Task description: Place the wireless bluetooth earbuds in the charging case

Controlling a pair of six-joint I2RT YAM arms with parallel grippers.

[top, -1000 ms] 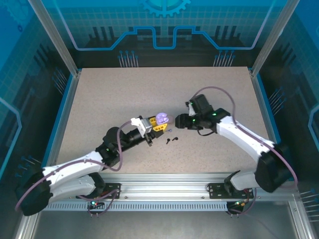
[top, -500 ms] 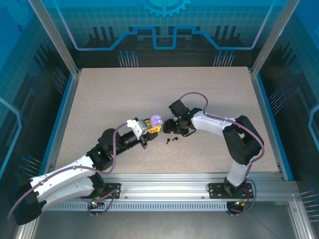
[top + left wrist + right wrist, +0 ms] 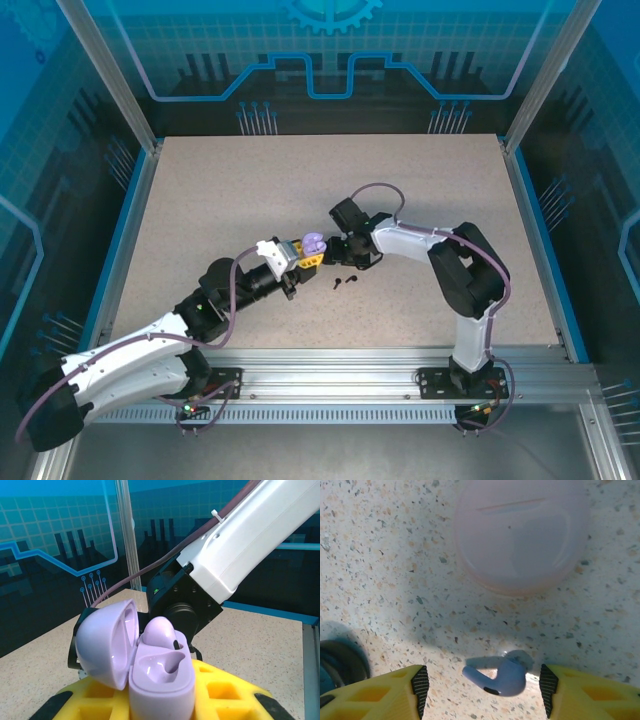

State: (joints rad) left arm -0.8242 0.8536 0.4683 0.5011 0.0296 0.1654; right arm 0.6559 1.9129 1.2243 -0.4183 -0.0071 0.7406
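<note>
Left jaws pinching open lavender case [image 3: 160, 675], one lavender earbud [image 3: 160, 632] sitting inside. Right jaws standing spread astride loose lavender earbud [image 3: 501, 677] lying on counter [image 3: 380, 555], pink case [image 3: 520, 535] at its 12 o'clock. Black earbuds [image 3: 343, 281] lying at lavender case's 5 o'clock.

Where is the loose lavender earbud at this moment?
In the right wrist view, the lavender earbud lies on the speckled table between the open fingers of the right gripper, just below the round pink case.
</note>
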